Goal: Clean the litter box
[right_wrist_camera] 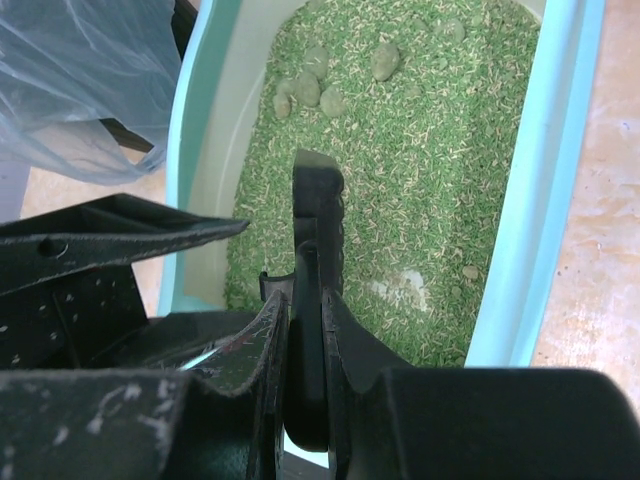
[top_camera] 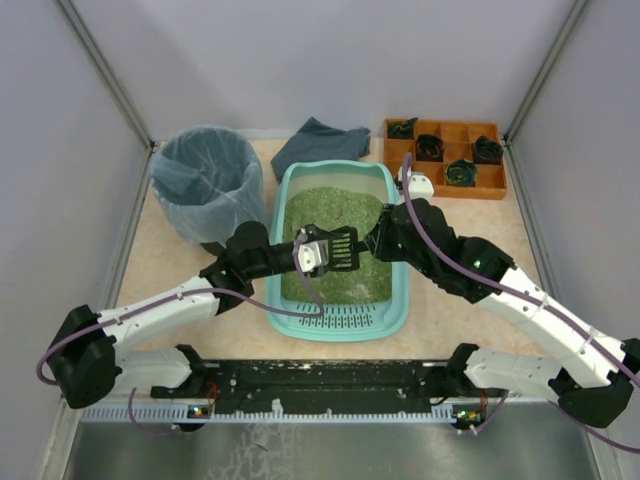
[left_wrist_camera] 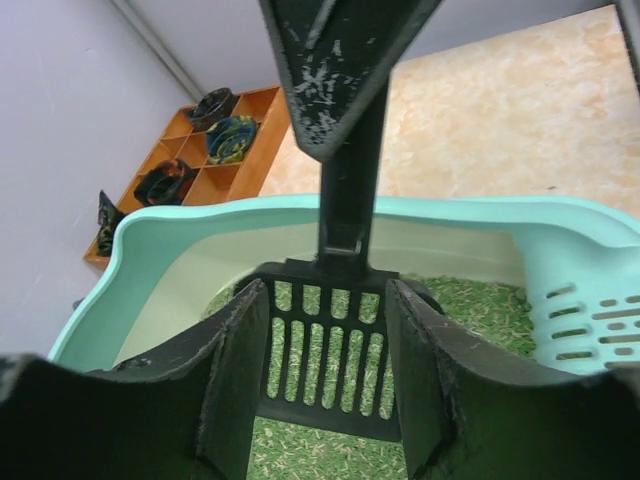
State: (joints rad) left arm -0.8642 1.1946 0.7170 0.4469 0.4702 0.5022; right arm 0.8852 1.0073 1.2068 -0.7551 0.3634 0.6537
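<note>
Right gripper [right_wrist_camera: 307, 322] jaws, closest to the lens, are clenched on the scoop [right_wrist_camera: 318, 200] handle, holding it edge-on above the litter. My litter box [top_camera: 396, 300] sits mid-table between the arms, so either can reach in. My left gripper [left_wrist_camera: 325, 365] flanks the slotted scoop head, presumably to take it over; whether it grips, I cannot tell. Only the right wrist view shows the clumps [right_wrist_camera: 320, 88] beyond the scoop tip. Only the top view shows the whole bin [top_camera: 205, 180], just left of the box.

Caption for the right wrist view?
Right gripper shut on the black scoop, edge-on over clumpy green litter in the turquoise litter box.
</note>
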